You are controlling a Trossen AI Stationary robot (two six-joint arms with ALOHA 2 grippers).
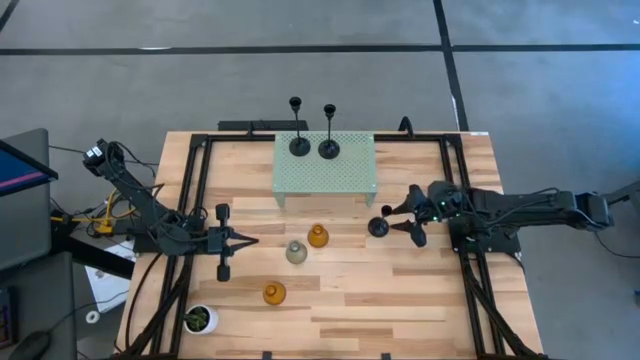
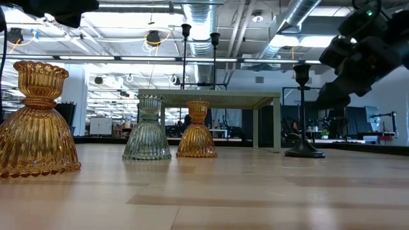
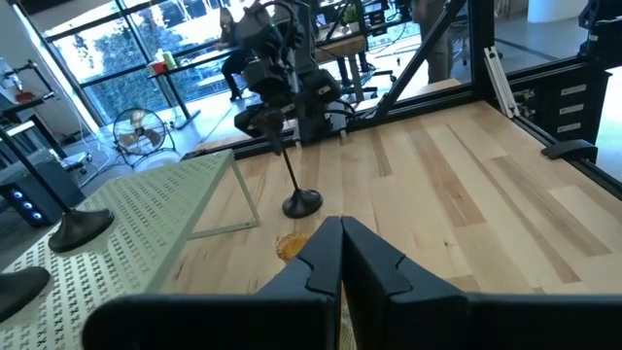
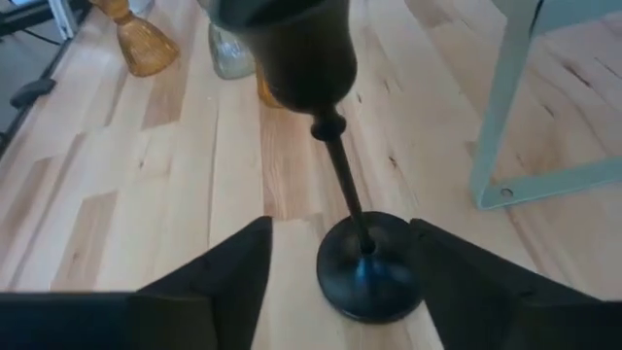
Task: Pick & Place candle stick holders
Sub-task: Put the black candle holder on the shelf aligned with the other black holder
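One black candle stick holder (image 4: 362, 255) stands upright on its round base on the table, right of the stand. My right gripper (image 4: 340, 282) is open, slanting down from the table's right. Its fingers stand on either side of the holder's stem and base (image 1: 378, 227), clear of the stem. Two more black holders (image 1: 299, 145) (image 1: 329, 148) stand on the pale green stand (image 1: 350, 172). Two amber holders (image 1: 318, 236) (image 1: 274, 293) and a pale grey one (image 1: 296, 252) stand mid-table. My left gripper (image 1: 245, 241) waits shut at the left.
A small white pot with a green plant (image 1: 200, 318) stands at the near left corner. Black frame rails (image 1: 195, 200) run along the table's left, right and far sides. Bare wood lies between the short holders and the table's right side (image 1: 400, 290).
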